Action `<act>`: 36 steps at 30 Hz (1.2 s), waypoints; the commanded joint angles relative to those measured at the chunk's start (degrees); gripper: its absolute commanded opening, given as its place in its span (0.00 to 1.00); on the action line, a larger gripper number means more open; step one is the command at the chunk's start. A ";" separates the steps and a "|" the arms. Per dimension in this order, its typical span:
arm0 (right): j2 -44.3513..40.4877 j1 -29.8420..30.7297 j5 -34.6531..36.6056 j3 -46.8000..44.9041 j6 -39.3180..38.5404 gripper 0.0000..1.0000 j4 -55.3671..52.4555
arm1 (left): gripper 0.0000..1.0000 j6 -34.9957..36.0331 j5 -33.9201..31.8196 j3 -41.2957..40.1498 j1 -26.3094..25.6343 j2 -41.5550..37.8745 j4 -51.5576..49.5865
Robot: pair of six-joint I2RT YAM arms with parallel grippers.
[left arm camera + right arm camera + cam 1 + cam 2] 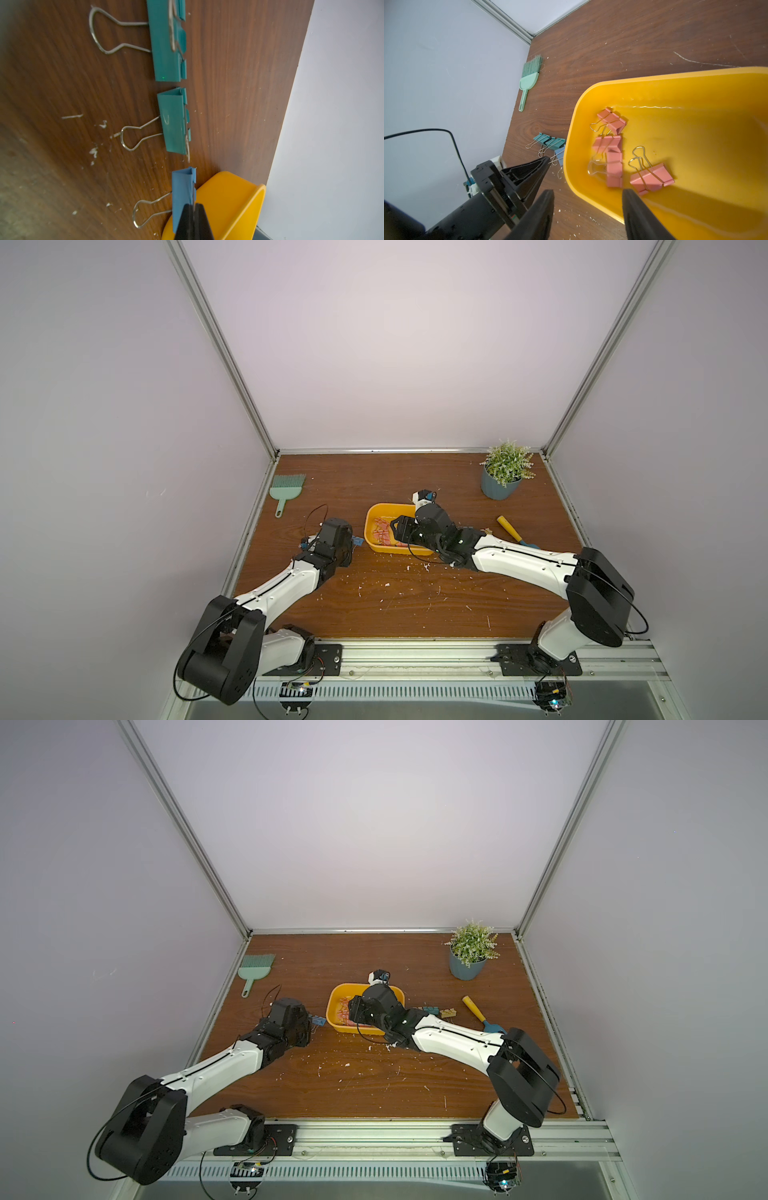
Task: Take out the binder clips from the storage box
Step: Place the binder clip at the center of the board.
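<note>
Now left jaws pinch a blue clip [181,193] on the counter [62,83] beside the box [675,91]; right jaws, spread, should drop onto a pink clip [652,179].

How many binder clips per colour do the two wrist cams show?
pink binder clips: 4, in the storage box
teal binder clips: 2, on the table
blue binder clip: 1, beside the box
Total: 7
A top view shows further clips past the box, too small to count.
</note>
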 commanded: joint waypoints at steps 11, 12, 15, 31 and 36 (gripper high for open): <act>-1.62 0.25 2.26 0.45 -0.56 0.59 0.12 | 0.01 -1.00 -2.55 -0.40 -0.62 4.13 3.76; -1.59 0.20 2.18 0.40 -0.56 0.59 0.16 | 0.04 -1.05 -2.58 -0.52 -0.62 4.41 3.98; -1.42 0.24 2.12 0.49 -0.70 0.59 0.14 | 0.06 -1.10 -2.85 -1.05 -0.62 4.76 5.11; -1.26 0.16 2.48 0.13 -0.32 0.59 -0.35 | 0.24 0.93 -3.58 -1.58 -0.71 4.99 7.56; -1.55 0.14 2.68 0.05 -0.21 0.59 -0.63 | 0.34 0.93 -1.92 -2.67 -0.71 2.84 7.56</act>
